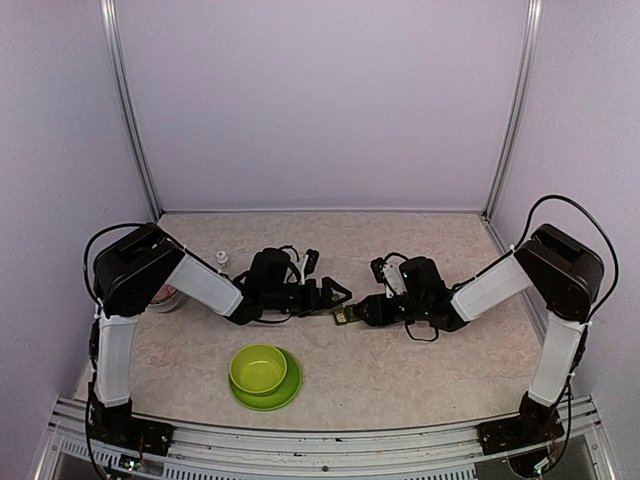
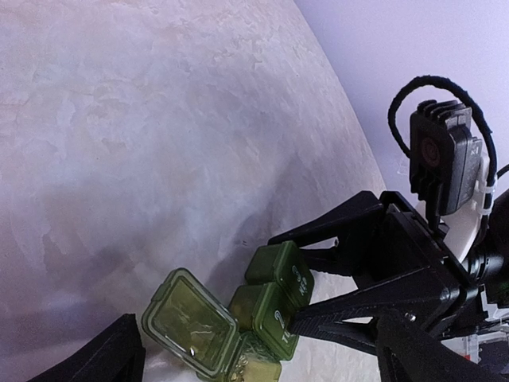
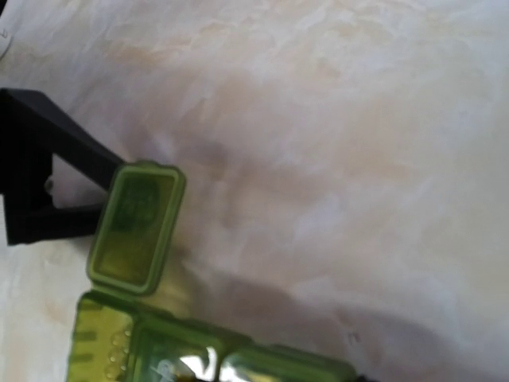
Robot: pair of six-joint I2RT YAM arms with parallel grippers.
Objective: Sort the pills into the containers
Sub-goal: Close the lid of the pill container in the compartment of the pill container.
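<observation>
Left wrist view, lower centre: a closed lid of the pill box (image 2: pixel 266 314) bears an embossed "2" — smaller marks beside it are unreadable. Nothing else is legible.

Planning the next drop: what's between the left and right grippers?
Only the pill box, end lid open, clamped in the right gripper facing the open left gripper; top view shows it.

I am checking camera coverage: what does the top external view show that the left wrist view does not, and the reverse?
Only the top view: the lime-green bowl on its plate and a small white bottle. Only the left wrist view: the open end lid of the pill box. Both: the pill box held by the right gripper.
</observation>
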